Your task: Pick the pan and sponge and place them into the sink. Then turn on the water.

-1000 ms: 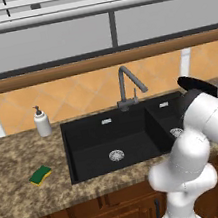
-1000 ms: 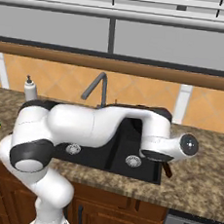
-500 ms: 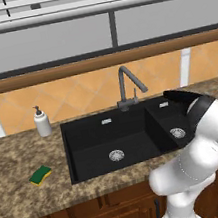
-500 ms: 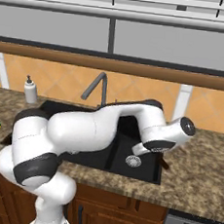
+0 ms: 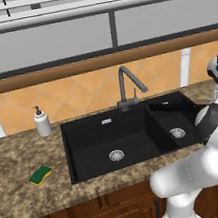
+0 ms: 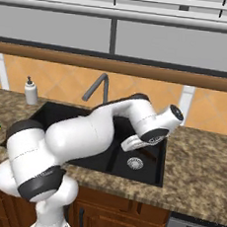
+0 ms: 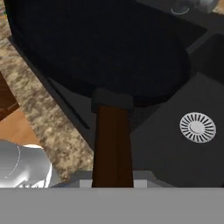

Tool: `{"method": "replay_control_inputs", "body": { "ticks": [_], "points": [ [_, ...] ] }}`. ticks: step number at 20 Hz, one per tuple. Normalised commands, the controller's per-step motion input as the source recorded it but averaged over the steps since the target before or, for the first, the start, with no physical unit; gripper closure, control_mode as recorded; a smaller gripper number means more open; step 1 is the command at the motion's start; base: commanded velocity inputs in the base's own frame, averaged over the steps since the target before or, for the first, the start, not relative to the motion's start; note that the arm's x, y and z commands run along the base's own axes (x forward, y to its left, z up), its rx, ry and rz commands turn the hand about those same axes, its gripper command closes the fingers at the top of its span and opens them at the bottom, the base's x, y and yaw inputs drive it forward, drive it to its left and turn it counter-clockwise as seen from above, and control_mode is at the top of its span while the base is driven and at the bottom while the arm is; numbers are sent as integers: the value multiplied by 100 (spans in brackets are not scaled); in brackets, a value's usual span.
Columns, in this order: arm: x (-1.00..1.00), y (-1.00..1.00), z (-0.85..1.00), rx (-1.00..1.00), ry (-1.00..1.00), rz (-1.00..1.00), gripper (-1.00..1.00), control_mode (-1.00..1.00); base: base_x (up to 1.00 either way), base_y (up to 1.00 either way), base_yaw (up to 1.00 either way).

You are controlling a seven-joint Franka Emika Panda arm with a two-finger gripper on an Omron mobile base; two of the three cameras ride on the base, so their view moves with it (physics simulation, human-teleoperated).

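The two-finger claw (image 7: 112, 183) is closed on the long brownish handle of the small round black frying pan (image 7: 100, 48); the fingertips themselves are hidden at the bottom of the hand view, so the width of the grip cannot be read. The pan extends straight ahead of the claw, carried by the handle end so that the bowl leads. In the left base view the pan (image 5: 174, 108) hangs above the right-hand basin of the large black rectangular double-basin sink (image 5: 90, 147). A round silver drain (image 7: 197, 127) lies below and to one side of the claw, on the basin floor. Judgement: the pan is held clear of the sink wall for lowering; release is not yet due.

The small rectangular yellow sponge with green scouring layer (image 5: 40, 175) lies on the speckled granite counter (image 5: 19, 162), well apart from the claw, beyond the far basin. The dark grey gooseneck faucet (image 5: 125, 85) stands behind the sink; no stream falls from it.
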Motion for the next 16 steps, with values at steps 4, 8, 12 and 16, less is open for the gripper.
{"method": "replay_control_inputs", "body": {
  "ticks": [4,8,12,16],
  "points": [
    [0,97,0,-9,19,0,100,-100,0,0,0],
    [0,99,0,-10,17,0,100,-100,0,0,0],
    [0,97,0,-13,18,0,100,-100,0,0,0],
    [0,91,0,-13,11,0,100,-100,0,0,0]
  ]
}}
